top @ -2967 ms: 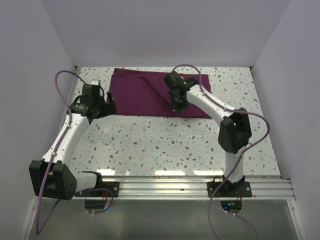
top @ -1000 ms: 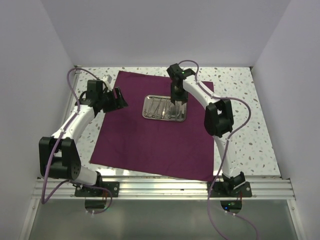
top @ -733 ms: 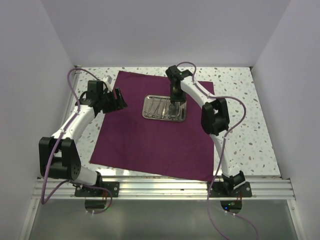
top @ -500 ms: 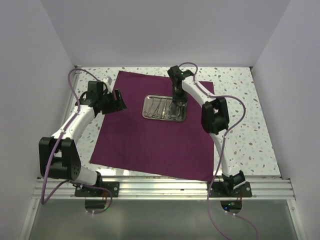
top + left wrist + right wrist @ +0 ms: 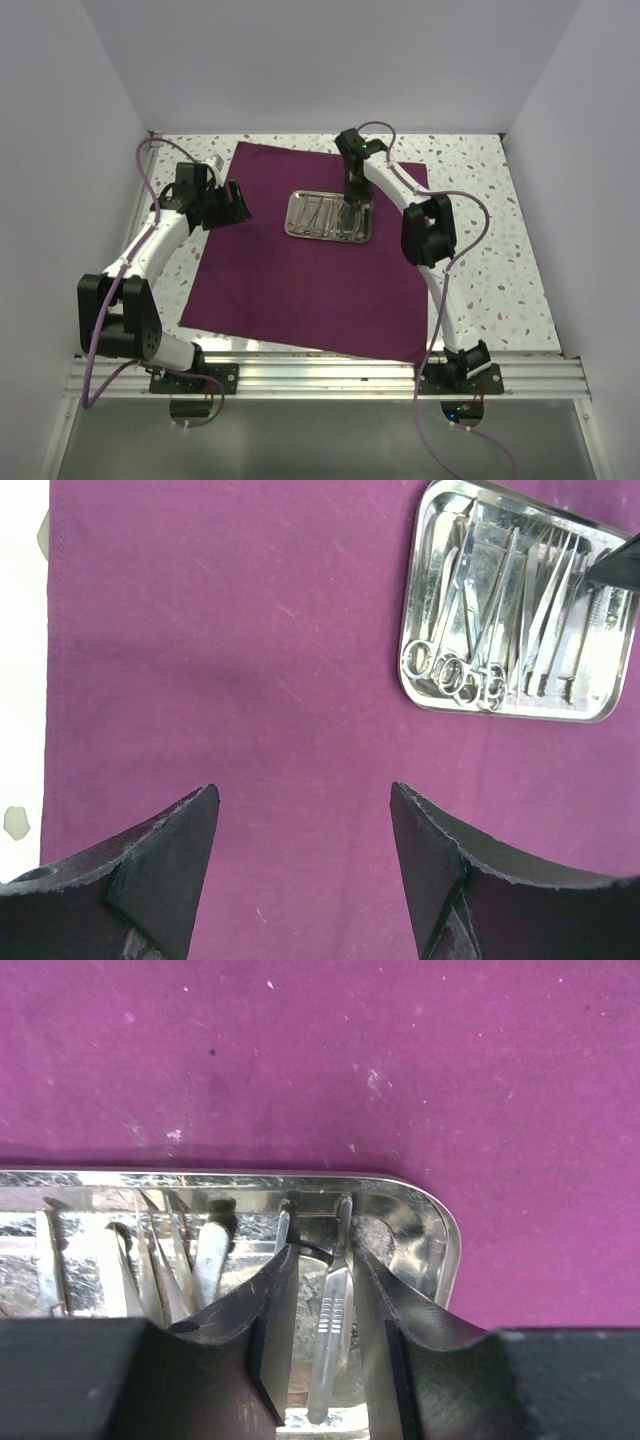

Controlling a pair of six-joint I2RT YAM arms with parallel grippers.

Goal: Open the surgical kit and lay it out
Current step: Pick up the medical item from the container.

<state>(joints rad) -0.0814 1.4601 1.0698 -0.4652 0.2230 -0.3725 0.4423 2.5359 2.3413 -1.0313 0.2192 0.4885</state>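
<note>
The dark purple cloth (image 5: 300, 290) lies spread flat on the table. The shiny steel tray (image 5: 296, 216) sits on its far half, holding ring-handled forceps (image 5: 450, 670) and slim tweezers. My right gripper (image 5: 354, 205) is down in the tray's right end (image 5: 445, 1240). Its jaws are narrowly apart and straddle a flat silver scalpel-like handle (image 5: 330, 1310), which lies against the right finger with a gap to the left finger. My left gripper (image 5: 238, 200) is open and empty, hovering over the cloth's left part (image 5: 230, 660), left of the tray (image 5: 505, 712).
The speckled tabletop (image 5: 480, 250) shows around the cloth. White walls enclose the back and both sides. An aluminium rail (image 5: 330, 375) runs along the near edge by the arm bases. The cloth's left hem (image 5: 48, 680) lies well in from the table's left edge.
Three seconds ago the cloth lay folded at the back; now it is spread with the tray uncovered. In the last second my right gripper settled lower into the tray's right end. The left arm held still.
</note>
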